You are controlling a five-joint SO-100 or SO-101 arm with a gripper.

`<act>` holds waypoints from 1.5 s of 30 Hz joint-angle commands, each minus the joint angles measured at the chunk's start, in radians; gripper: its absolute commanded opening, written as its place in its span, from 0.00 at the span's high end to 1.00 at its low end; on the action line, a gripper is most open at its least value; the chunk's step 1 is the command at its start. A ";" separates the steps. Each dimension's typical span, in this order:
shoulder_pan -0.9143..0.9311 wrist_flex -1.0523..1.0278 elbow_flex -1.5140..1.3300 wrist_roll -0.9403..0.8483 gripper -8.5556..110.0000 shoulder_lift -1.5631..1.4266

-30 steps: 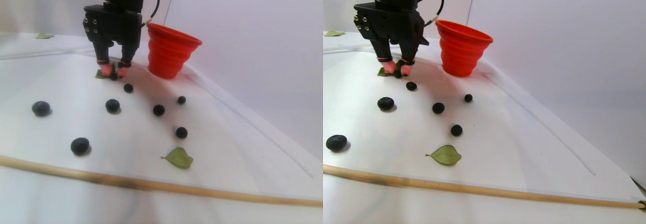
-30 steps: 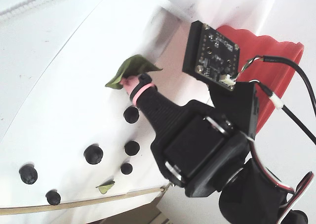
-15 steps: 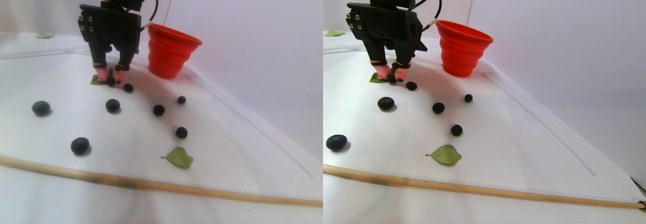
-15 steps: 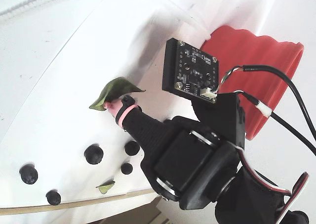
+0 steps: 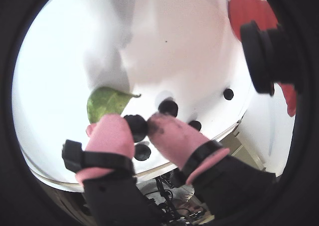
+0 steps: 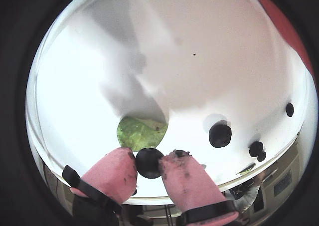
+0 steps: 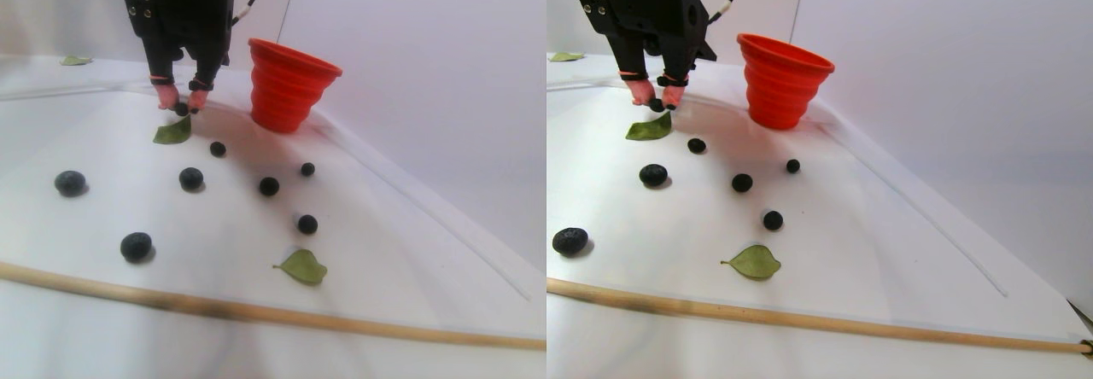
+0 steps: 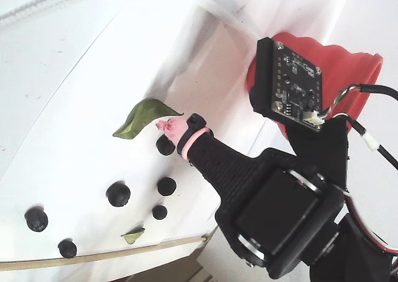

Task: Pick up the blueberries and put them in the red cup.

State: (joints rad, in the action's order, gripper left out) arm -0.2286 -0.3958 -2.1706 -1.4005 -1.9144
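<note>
My gripper [image 7: 181,106] is shut on one of the blueberries [image 6: 149,162], pinched between its pink fingertips [image 5: 113,131] and held clear above the white table. Straight below it lies a green leaf [image 7: 173,131]. The red cup [image 7: 290,84] stands upright just right of the gripper in the stereo pair view, and shows behind the arm in the fixed view as the red cup [image 8: 348,76]. Several more blueberries lie loose on the table, among them one [image 7: 218,149] nearest the gripper, one [image 7: 190,177] and one [image 7: 269,186].
A second green leaf [image 7: 303,266] lies near the front. A long wooden stick [image 7: 256,312] runs along the front edge of the white sheet. Another leaf [image 7: 74,60] sits far back left. A pale wall rises behind the cup.
The gripper has risen from the table with a blueberry held between its fingertips. The green leaf it was touching has stayed on the surface.
</note>
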 commanded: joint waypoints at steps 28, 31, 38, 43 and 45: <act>0.034 -0.190 0.066 -0.029 0.85 -0.420; 0.058 -0.192 0.075 -0.049 0.85 -0.440; 0.110 -0.176 0.083 -0.103 0.85 -0.489; 0.147 -0.166 0.092 -0.126 0.85 -0.494; 0.158 -0.166 0.095 -0.138 0.85 -0.499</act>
State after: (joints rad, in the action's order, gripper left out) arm -0.1089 -0.5722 -2.1629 -1.5248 -2.3071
